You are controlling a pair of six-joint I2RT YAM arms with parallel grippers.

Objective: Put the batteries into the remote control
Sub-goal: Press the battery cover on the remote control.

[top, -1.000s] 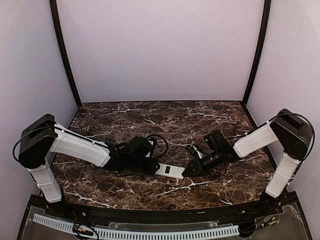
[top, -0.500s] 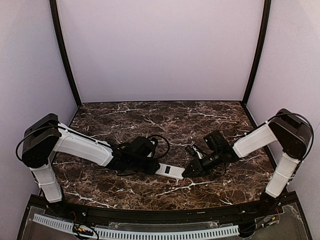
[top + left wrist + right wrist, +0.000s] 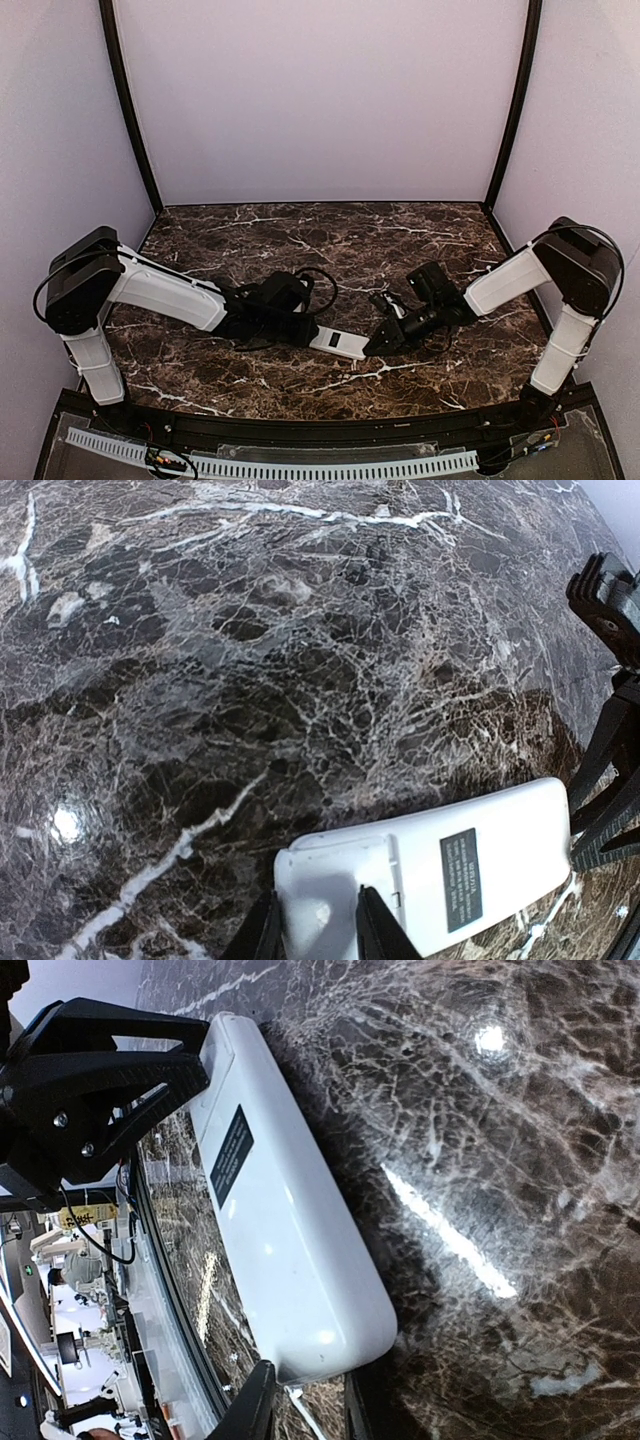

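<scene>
The remote control (image 3: 340, 343) lies flat on the dark marble worktop (image 3: 300, 235), toward the 6 o'clock side of it in the top view. Its plain white back faces up and carries a small dark rectangular patch (image 3: 460, 879). Its long axis runs roughly from 10 o'clock to 4 o'clock.

The left gripper (image 3: 306, 332) sits at the remote's 10 o'clock end. In the left wrist view its two fingers (image 3: 375, 928) stand close together with a corner of the white casing showing between them. Whether they actually clamp the casing cannot be told.

The right gripper (image 3: 378, 343) meets the opposite, 4 o'clock end. In the right wrist view its fingers (image 3: 255, 1400) are drawn narrow on either side of the remote's rounded tip, pinching it. The left wrist view shows the same black fingertips against that end, at 3 o'clock in the picture.

Both arms reach inward low over the worktop. A black cable loop (image 3: 322, 283) rises at 12 o'clock from the left wrist.
</scene>
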